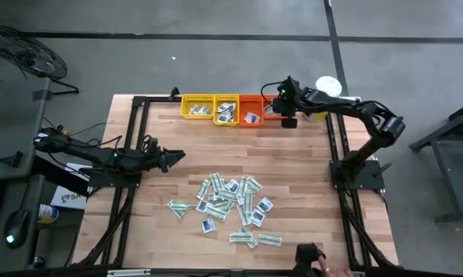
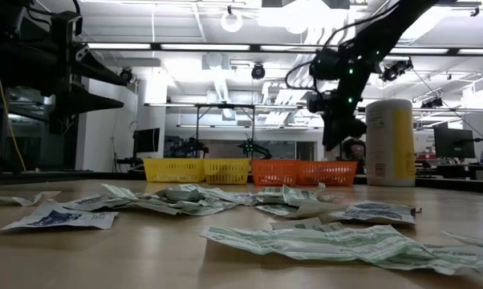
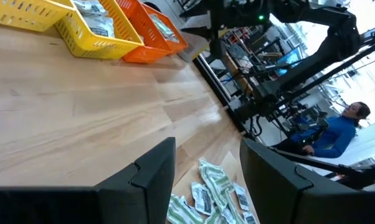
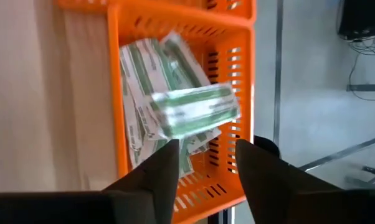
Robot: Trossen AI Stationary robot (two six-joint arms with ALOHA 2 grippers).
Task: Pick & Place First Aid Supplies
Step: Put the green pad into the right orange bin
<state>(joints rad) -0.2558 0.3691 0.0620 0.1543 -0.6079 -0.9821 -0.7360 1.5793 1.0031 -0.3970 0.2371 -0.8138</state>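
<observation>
The first aid supplies [image 1: 231,201] lie as a loose heap of flat packets on the near middle of the wooden table. More packets lie in the trays at the far edge. My right gripper [image 1: 288,115] hangs open over the rightmost orange tray [image 4: 118,93], pointing slantwise down. A blurred white-and-green strip packet [image 4: 194,109] shows just past its fingertips, above the strips lying in that tray. I cannot tell whether it still touches a finger. My left gripper [image 1: 178,156] waits open and about level above the table's left part, with nothing between its fingers.
Two yellow trays [image 1: 208,106] and a second orange tray [image 1: 251,108] stand in a row along the far edge. A tall white-and-yellow canister [image 2: 390,143] stands at the far right corner. A person's hand [image 1: 328,269] shows at the near edge.
</observation>
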